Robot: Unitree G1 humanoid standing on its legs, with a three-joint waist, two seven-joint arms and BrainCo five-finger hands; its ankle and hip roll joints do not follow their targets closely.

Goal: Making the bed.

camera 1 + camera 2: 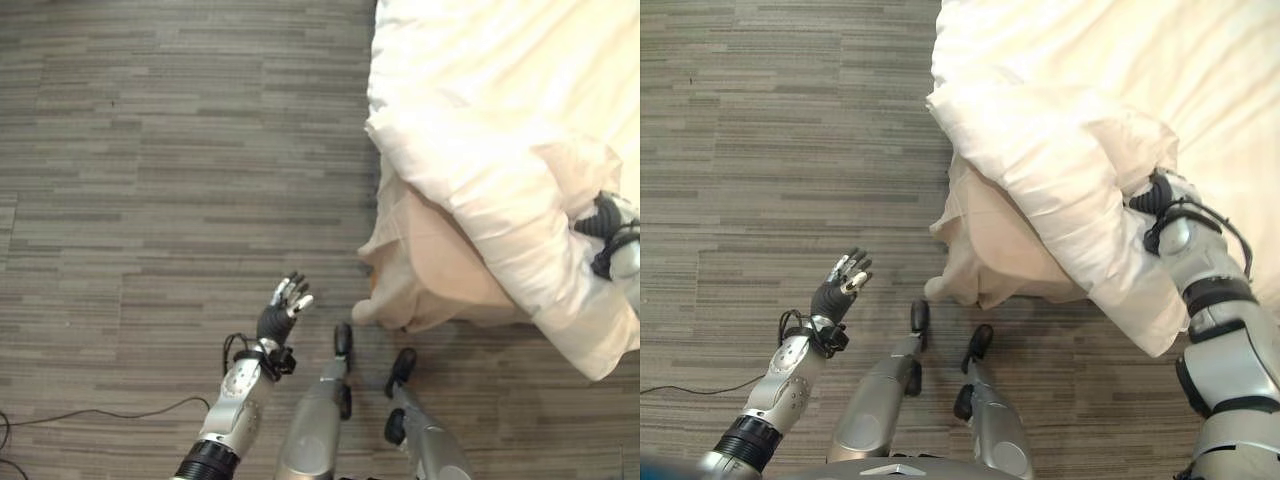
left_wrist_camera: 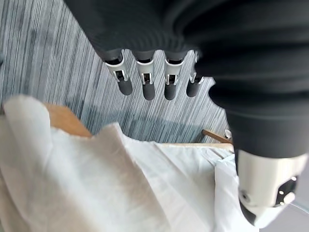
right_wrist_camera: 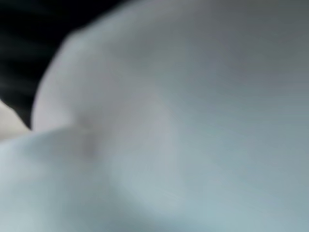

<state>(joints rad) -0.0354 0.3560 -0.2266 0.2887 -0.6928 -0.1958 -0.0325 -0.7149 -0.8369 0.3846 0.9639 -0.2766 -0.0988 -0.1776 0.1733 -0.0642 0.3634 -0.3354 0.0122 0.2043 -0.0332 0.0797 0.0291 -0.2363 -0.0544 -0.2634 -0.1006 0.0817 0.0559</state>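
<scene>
White duvet (image 1: pixel 1060 200) heaped on bed corner at 1 o'clock, edge overhanging. Right hand (image 1: pixel 1160 200) buried in fold, grip unreadable. Left hand (image 1: pixel 840 280) at 8 o'clock, fingers straight, over carpet (image 1: pixel 150 150). Best: draw duvet evenly, smooth ridge flat.

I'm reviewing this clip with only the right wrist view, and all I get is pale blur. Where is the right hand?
Observer: The right hand is pushed into a fold of the white duvet at the bed's corner; its fingers are hidden in the cloth.
Operator: And the left hand?
Observer: The left hand hangs over the carpet, apart from the bed, fingers straight and holding nothing.
Operator: Is the duvet lying flat?
Observer: No. It is bunched in a thick roll across the corner, and a beige sheet hangs out beneath it.
</scene>
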